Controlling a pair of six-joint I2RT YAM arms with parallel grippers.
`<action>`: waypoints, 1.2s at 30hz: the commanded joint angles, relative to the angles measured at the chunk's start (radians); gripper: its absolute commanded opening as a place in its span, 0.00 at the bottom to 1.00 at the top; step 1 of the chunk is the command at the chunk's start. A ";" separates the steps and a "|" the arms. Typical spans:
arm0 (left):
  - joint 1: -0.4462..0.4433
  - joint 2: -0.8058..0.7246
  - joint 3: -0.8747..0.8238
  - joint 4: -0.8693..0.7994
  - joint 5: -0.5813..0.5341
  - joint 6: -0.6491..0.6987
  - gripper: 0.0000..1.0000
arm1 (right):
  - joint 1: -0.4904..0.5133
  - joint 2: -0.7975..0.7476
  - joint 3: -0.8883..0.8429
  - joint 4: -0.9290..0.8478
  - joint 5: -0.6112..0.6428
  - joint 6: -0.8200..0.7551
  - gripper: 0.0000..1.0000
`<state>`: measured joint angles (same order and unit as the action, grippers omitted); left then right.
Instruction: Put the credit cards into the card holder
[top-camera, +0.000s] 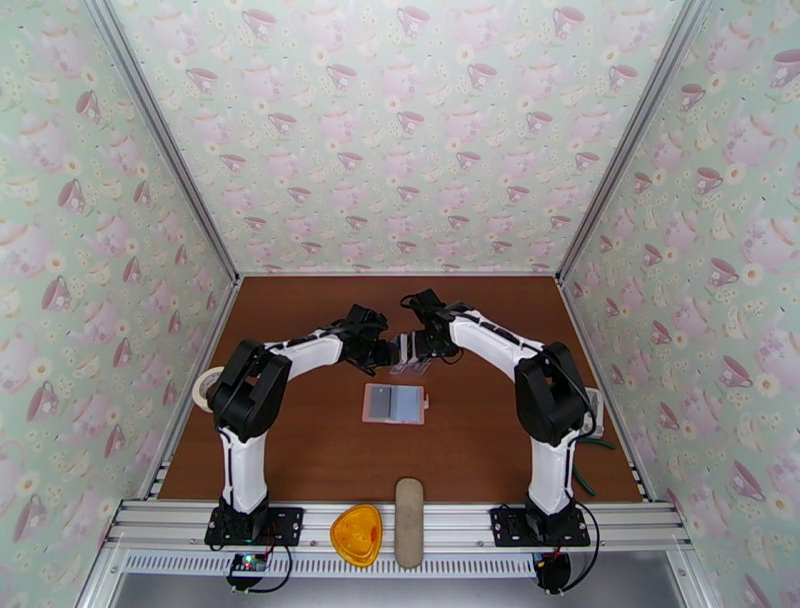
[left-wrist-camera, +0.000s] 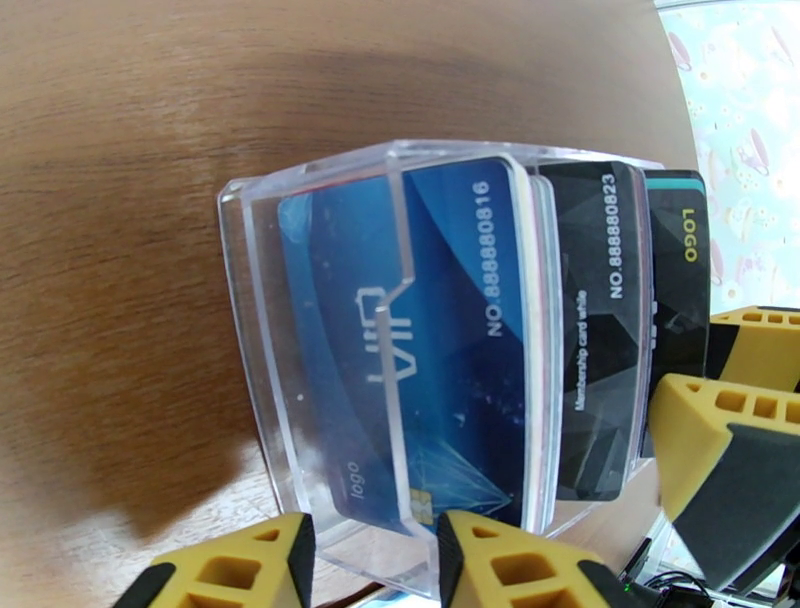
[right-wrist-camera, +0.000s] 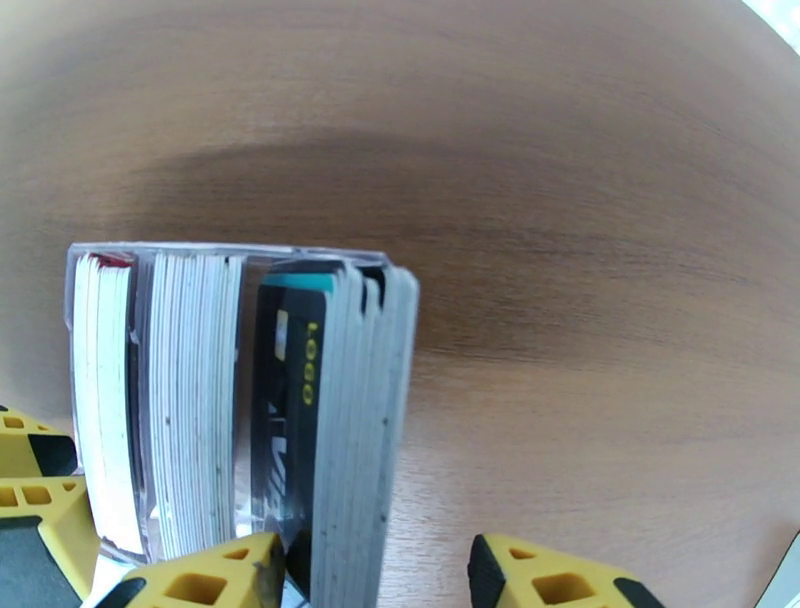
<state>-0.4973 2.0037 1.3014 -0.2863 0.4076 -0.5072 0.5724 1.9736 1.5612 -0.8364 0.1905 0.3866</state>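
While the credit cards (left-wrist-camera: 450, 330) are stood on edge in a clear plastic rack (left-wrist-camera: 245, 300) on the table (top-camera: 300, 450), the pink card holder (top-camera: 395, 403) is laid flat near it. The left gripper (left-wrist-camera: 375, 560) is set partly open astride the rack's edge, though a firm grip cannot be told. The right gripper (right-wrist-camera: 375, 565) is held half open around the end stack, one finger touching it, the other apart.
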 joint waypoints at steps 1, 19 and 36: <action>-0.001 0.030 -0.014 -0.024 -0.009 -0.002 0.39 | 0.009 0.023 0.030 -0.035 0.033 -0.017 0.53; 0.006 0.016 -0.010 -0.057 -0.042 0.010 0.38 | 0.012 0.001 0.039 -0.088 0.099 -0.051 0.53; 0.016 0.012 -0.011 -0.062 -0.044 0.010 0.37 | 0.011 -0.012 0.076 -0.119 0.107 -0.065 0.50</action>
<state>-0.4961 2.0037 1.3014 -0.2867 0.4072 -0.5083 0.5892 1.9839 1.6104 -0.9081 0.2497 0.3393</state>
